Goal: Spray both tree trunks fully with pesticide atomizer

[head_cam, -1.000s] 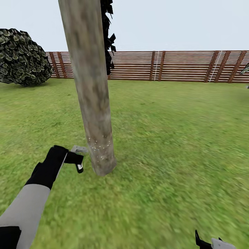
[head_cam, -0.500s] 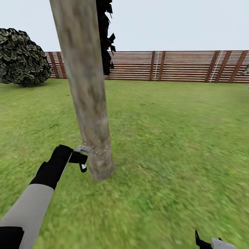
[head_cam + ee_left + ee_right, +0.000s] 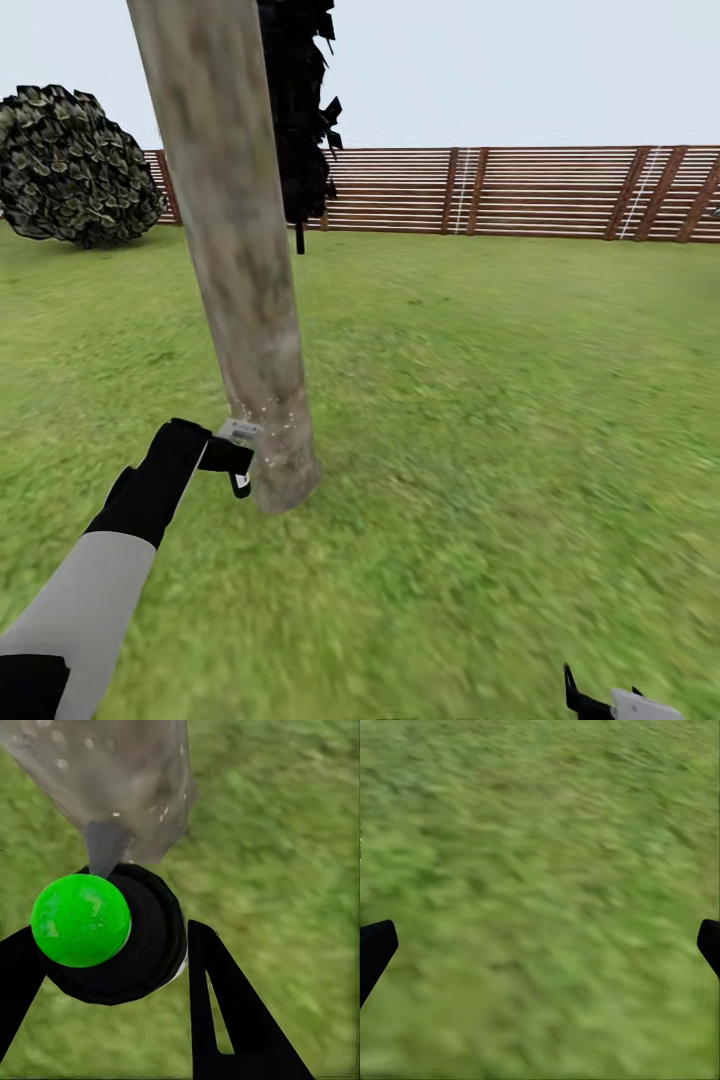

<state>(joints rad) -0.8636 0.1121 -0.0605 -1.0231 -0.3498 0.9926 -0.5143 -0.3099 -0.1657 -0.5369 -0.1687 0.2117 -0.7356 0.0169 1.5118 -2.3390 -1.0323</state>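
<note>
Firmly, left pincer (image 3: 112, 967) clamps atomizer (image 3: 105, 937) beside trunk (image 3: 240, 300)

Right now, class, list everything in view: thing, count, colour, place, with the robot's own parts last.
tree trunk: one, mottled grey-beige, near left, pale specks low down.
columnar tree: one, black, behind the trunk.
bush: one, dark leafy green, far left.
fence: one, brown slats, along the back.
lawn: one, green, all around.
atomizer: one, black with green top, in the left gripper, aimed at the trunk base.
left gripper: black, beside the trunk base.
right gripper: black, open over grass.
</note>
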